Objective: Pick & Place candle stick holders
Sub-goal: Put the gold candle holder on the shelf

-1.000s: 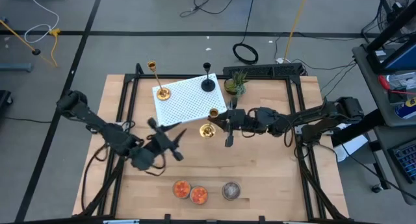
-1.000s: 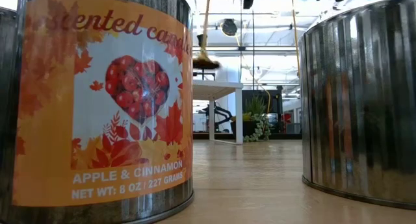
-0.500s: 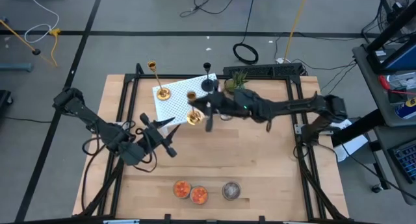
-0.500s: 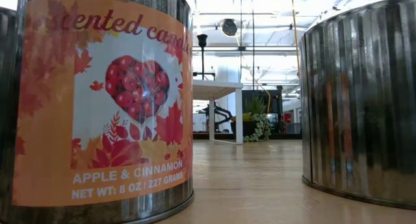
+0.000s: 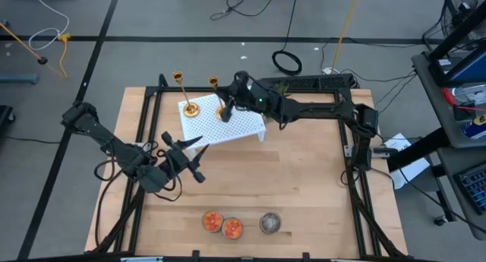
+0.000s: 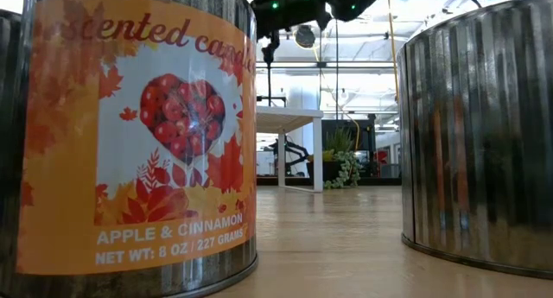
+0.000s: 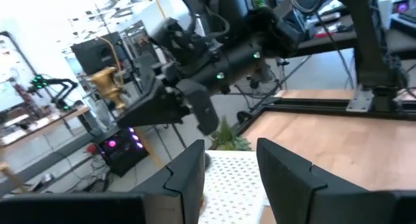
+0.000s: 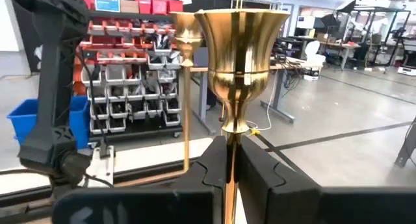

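A white perforated platform (image 5: 235, 125) stands at the table's far middle. One gold candle stick holder (image 5: 182, 91) stands by its round base on the platform's far left corner. A second gold holder (image 8: 239, 42) is upright in my right gripper (image 5: 224, 99), which is shut on it just right of the first. The black holder (image 6: 269, 60) shows in the low view under the right arm. My left gripper (image 5: 191, 162) hovers open nearer the table's left, holding nothing; its fingers (image 7: 188, 178) frame the platform. My right gripper pinches the gold holder's thin stem (image 8: 229, 156), below the cup, between its two fingers. The fingers reach in about level from the table's right side and lie across the stem. The holder is upright, its base (image 5: 225, 112) over the platform; whether it touches, I cannot tell.
Three candle tins (image 5: 231, 227) sit in a row by the near edge; two of them (image 6: 130, 134) fill the low view. A small green plant (image 5: 276, 87) stands behind the platform, partly under the right arm. Black frame rails (image 5: 148, 118) border the table.
My right gripper has swung from the table's middle toward the far left, carrying the gold holder upright to the white platform beside the other gold holder. It has stayed shut on the stem.
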`<act>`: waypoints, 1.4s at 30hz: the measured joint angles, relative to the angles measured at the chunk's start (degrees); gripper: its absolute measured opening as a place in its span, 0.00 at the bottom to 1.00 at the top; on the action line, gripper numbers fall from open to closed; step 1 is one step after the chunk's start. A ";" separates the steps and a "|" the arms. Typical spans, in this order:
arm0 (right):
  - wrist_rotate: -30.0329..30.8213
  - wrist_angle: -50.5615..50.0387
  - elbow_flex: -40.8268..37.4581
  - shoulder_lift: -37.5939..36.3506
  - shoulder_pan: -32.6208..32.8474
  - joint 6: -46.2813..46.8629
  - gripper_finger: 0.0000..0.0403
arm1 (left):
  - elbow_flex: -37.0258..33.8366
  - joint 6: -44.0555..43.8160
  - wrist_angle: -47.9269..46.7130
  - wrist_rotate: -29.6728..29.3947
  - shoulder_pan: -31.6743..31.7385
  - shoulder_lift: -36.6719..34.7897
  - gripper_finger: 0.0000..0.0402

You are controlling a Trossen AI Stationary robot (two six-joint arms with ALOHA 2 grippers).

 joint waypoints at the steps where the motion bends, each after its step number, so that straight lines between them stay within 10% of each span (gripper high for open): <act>1: 0.06 -0.02 0.02 0.17 -0.46 0.10 0.03 | 0.00 0.01 -0.43 -0.47 -0.16 -0.63 0.37; 16: -3.17 0.77 -0.02 0.90 -2.52 1.79 0.03 | 0.00 -19.22 -33.85 19.85 -0.80 -17.52 0.37; 42: -4.64 8.81 -0.22 2.58 -3.55 1.53 0.03 | 0.00 -26.09 -47.66 19.48 -0.77 -18.61 0.37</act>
